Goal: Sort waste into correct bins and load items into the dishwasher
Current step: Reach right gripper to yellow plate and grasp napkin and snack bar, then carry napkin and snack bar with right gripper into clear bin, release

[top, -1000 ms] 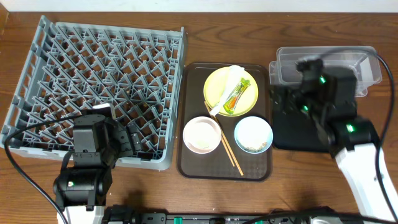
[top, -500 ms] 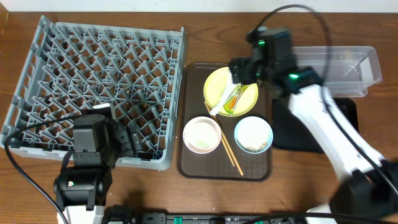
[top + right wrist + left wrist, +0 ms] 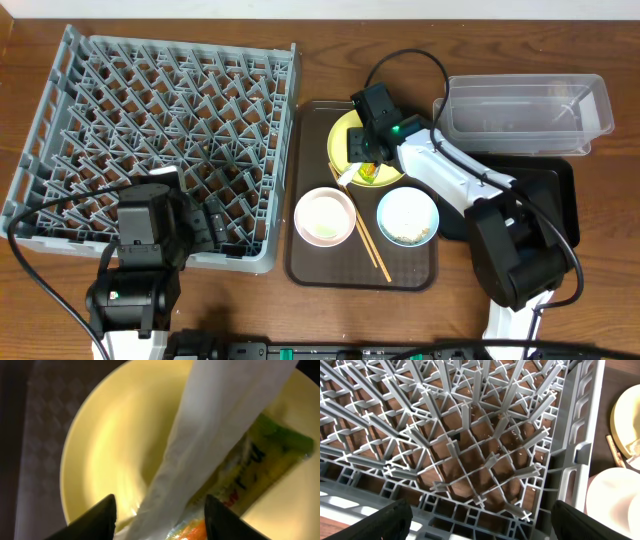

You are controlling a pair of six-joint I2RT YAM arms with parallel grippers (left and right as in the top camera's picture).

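The pale-yellow plate (image 3: pixel 340 141) lies on the brown serving tray and carries the white napkin (image 3: pixel 210 425) and the green-and-orange sachet (image 3: pixel 260 460). My right gripper (image 3: pixel 366 142) is low over the plate, open, with its fingers (image 3: pixel 159 520) on either side of the napkin's lower end. It hides most of the napkin in the overhead view; the sachet's end (image 3: pixel 368 173) shows. My left gripper (image 3: pixel 480 527) is open and empty over the front edge of the grey dish rack (image 3: pixel 160 110). The pinkish-white bowl (image 3: pixel 325 217), the light-blue bowl (image 3: pixel 407 217) with crumbs and the chopsticks (image 3: pixel 371 246) lie on the tray.
The dark brown serving tray (image 3: pixel 310 268) sits between the rack and the bins. The clear tub (image 3: pixel 525 105) stands at the back right. The black tray (image 3: pixel 552 190) lies in front of it, partly under my right arm. A cable loops over the tray's back edge.
My right arm has swung left from above the black tray and clear tub to the yellow plate and come down over the napkin. The left arm has not moved.
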